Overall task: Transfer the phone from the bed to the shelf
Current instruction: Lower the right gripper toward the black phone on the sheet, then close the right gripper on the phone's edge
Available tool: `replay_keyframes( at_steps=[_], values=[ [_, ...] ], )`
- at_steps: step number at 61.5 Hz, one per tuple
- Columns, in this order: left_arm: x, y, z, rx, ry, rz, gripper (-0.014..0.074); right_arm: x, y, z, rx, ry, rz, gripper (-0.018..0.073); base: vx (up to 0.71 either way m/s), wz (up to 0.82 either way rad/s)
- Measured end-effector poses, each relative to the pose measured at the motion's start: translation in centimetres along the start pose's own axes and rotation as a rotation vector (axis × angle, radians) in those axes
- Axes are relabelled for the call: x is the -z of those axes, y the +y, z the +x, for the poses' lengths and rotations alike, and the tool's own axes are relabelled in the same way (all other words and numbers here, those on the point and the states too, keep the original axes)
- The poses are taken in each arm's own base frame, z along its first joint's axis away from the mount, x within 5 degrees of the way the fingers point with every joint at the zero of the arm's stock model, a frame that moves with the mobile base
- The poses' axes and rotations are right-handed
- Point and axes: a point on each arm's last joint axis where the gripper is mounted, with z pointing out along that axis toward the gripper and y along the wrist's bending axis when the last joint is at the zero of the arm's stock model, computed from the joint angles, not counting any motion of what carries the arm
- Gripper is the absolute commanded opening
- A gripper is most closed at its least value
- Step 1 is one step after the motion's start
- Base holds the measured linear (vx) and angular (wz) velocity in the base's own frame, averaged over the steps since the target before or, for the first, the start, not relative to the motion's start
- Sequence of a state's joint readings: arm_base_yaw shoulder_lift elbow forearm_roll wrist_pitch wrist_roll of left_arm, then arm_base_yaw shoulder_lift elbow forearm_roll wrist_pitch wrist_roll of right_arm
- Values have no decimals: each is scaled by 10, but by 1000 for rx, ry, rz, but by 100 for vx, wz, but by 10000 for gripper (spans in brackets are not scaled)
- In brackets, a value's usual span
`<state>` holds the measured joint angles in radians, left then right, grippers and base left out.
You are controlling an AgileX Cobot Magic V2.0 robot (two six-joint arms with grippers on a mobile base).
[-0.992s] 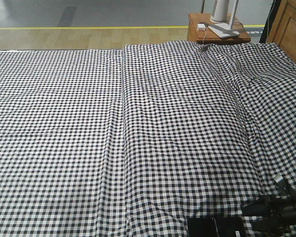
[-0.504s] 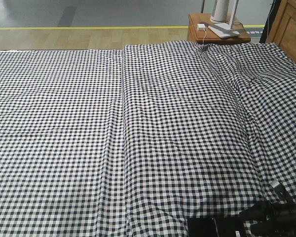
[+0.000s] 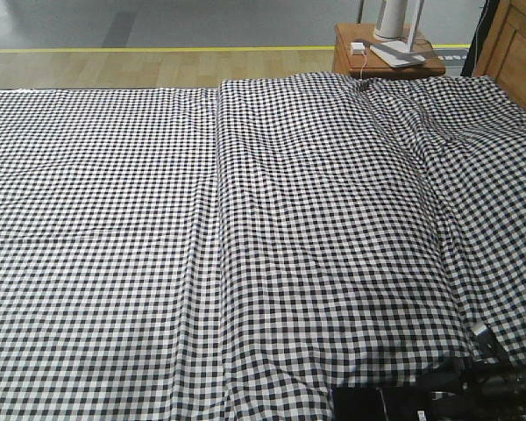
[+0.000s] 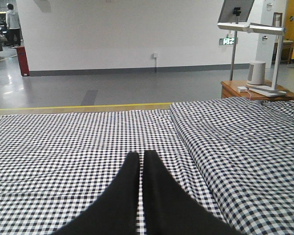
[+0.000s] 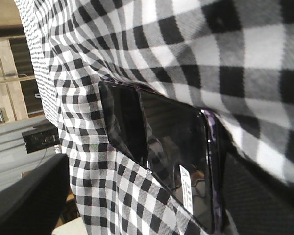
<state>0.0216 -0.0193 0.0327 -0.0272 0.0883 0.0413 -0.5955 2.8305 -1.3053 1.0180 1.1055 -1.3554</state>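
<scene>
Phone [image 5: 161, 147], thin glossy black slab with a small white sticker [image 5: 186, 184] near one end, lying flat on the black-and-white gingham-checked bed [image 3: 245, 219], at the near edge toward the right. Flanked by the black right end effector [image 3: 443, 392], spread wide, one finger [image 5: 264, 205] just beside the stickered end, unclamped. Black left end effector [image 4: 138, 164] pressed closed, empty, above the checks.

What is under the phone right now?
The phone lies flat on the bed, whose checked cloth shows beside it on the left and above. The cloth directly beneath is covered by the phone, so whether anything else lies under it cannot be seen.
</scene>
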Motion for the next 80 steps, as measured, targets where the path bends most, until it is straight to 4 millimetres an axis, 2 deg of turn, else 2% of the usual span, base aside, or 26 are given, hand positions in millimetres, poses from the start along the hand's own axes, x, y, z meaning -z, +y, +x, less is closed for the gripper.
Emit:
replay_keyframes(
  at_steps=[26, 35, 40, 47, 65, 80],
  values=[
    [0, 0, 0, 0, 0, 0, 1, -34, 18, -6, 62, 109, 19, 593, 0, 0],
    [0, 0, 0, 0, 0, 0, 1, -42, 23, -6, 78, 135, 18, 561, 0, 0],
    [0, 0, 0, 0, 0, 0, 1, -43, 23, -7, 77, 134, 16, 515, 0, 0],
    [0, 0, 0, 0, 0, 0, 1, -43, 24, -6, 76, 135, 10, 404, 0, 0],
    [0, 0, 0, 0, 0, 0, 1, -43, 25, -7, 76, 133, -4, -14, 0, 0],
    [0, 0, 0, 0, 0, 0, 1, -43, 26, -7, 88, 134, -7, -11, 0, 0]
  ],
)
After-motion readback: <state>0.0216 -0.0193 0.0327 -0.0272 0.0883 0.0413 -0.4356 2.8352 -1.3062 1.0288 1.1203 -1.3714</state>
